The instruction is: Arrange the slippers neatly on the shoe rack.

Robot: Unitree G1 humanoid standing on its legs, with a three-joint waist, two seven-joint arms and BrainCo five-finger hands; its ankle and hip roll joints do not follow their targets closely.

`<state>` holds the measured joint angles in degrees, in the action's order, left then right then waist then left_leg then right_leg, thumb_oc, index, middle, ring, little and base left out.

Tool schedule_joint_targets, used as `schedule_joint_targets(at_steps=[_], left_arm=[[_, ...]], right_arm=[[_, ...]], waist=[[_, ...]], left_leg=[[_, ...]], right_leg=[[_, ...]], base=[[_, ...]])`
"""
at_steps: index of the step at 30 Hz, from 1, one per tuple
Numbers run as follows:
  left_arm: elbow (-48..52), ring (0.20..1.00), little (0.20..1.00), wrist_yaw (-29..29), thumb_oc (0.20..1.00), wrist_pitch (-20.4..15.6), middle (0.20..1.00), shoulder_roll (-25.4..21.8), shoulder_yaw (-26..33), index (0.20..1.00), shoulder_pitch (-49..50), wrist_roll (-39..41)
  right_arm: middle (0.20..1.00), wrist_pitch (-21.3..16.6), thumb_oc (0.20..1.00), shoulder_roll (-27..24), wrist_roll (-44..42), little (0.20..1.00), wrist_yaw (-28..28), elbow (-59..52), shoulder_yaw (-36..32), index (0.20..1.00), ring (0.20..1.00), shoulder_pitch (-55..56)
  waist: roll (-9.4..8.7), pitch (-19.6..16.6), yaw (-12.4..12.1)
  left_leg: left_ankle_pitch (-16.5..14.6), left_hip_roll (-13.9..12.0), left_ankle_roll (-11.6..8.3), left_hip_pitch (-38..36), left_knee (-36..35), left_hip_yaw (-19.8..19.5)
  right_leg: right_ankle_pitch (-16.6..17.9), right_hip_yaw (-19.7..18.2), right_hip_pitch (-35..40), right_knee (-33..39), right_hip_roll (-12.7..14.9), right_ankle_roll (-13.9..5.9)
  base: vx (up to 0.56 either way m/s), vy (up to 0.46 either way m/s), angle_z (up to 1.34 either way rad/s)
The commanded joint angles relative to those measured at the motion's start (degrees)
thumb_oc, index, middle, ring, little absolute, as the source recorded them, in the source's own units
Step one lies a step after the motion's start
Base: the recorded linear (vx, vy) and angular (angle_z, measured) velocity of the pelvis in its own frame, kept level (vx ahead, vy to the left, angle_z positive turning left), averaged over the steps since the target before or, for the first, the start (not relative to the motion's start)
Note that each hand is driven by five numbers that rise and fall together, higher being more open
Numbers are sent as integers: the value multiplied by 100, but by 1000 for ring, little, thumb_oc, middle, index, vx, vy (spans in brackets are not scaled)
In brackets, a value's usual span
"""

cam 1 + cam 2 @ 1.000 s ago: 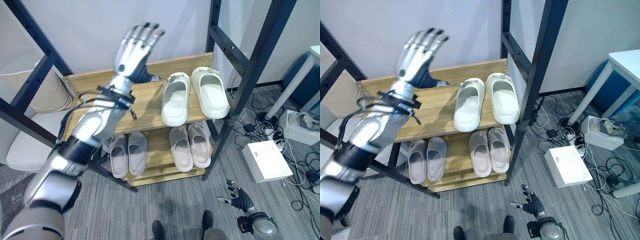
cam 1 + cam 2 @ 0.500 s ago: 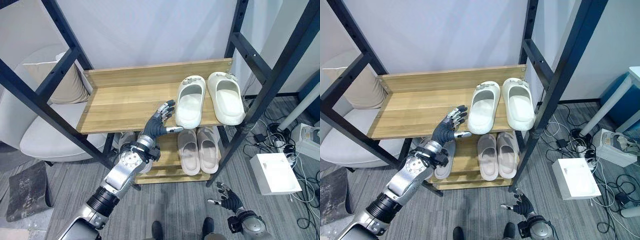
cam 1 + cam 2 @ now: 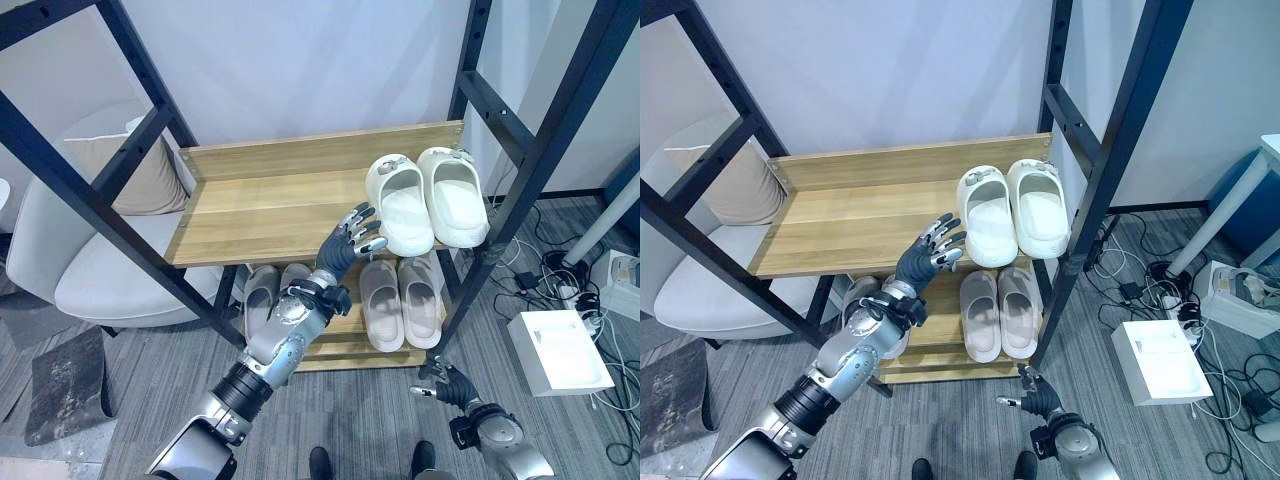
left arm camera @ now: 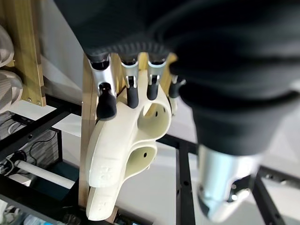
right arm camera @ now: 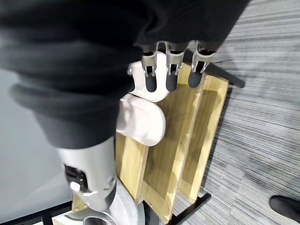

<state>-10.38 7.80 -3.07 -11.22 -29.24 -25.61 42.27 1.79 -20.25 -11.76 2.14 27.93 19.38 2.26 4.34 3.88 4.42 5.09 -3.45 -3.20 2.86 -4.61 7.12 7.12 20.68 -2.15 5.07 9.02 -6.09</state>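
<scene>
Apparently the job is close to finished. On the top shelf (image 3: 260,205) of the shoe rack (image 3: 330,345), a pair of cream slippers (image 3: 428,198) sits side by side at the right end, toes toward the wall, the two touching or nearly so. The slipper nearer the middle looks turned a little off parallel with its mate. On the lower shelf two greyish pairs stand in a row: one pair (image 3: 402,300) under the cream ones and another pair (image 3: 268,295) to its left, partly hidden behind the robot's arm.

The left hand (image 3: 345,243) hovers at the front edge of the top shelf, just beside the heel of the nearer cream slipper. Its fingers are spread and straight, and it holds nothing. In the left wrist view its fingertips (image 4: 106,107) show in front of the cream pair, though whether they touch the slipper cannot be told. The right hand (image 3: 445,380) hangs low over the carpet with relaxed, parted fingers, empty too.

All slippers in sight are on the rack and paired. What seems left, at most, is a small nudge to square the nearer cream slipper against its partner; the left half of the top shelf is bare.
</scene>
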Motion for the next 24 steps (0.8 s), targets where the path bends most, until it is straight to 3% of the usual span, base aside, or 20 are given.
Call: schedule_joint_targets(at_steps=[1,7,13,16,20,24], left_arm=[[-1180,1000,1000,373,1000,-111,1000,400,-39,1000,-1308,-349],[-1124,1000,1000,741,1000,-348,1000,143,364,1000,-1422,-843],[270,1000,1000,1034,1000,-660,1000,-600,1024,1000,-965,-2008],[1289,1000,1000,1069,1000,-931,1000,-842,1462,1000,-612,-2029],[2364,1000,1000,423,1000,-1204,1000,-846,1425,1000,-357,-1112],[3491,1000,1000,-840,1000,-992,1000,-1059,843,1000,15,-354]], right_arm=[[1000,-151,1000,264,-238,1000,218,66,123,1000,1000,-494],[1000,-286,1000,337,-298,1000,323,239,90,1000,1000,-505],[1000,-495,1000,259,-121,1000,228,10,-80,1000,1000,5],[1000,-570,1000,263,-69,1000,173,44,-128,1000,1000,83],[1000,-585,1000,325,-47,1000,133,308,-104,1000,1000,-5],[1000,-599,1000,397,2,1000,-6,629,-70,1000,1000,-58]], waist=[[-186,173,167],[-209,147,144],[-251,115,-7],[-292,91,-144],[-328,77,-278],[-357,84,-406]], left_leg=[[-330,86,-68,-244,-39,-67],[-334,72,-85,-284,-39,-77],[-332,67,-113,-293,-39,-184],[-320,67,-130,-275,-39,-278],[-311,81,-131,-239,-39,-379],[-314,105,-126,-211,-39,-483]], right_leg=[[-396,128,327,-7,79,-338],[-420,154,381,-7,67,-327],[-457,271,465,-7,63,-313],[-463,360,503,-7,71,-304],[-466,454,520,-7,71,-303],[-457,514,541,-7,84,-307]], base=[[0,0,0],[6,-9,-3],[0,-3,-1],[-11,-8,18],[-13,2,22],[-9,9,15]])
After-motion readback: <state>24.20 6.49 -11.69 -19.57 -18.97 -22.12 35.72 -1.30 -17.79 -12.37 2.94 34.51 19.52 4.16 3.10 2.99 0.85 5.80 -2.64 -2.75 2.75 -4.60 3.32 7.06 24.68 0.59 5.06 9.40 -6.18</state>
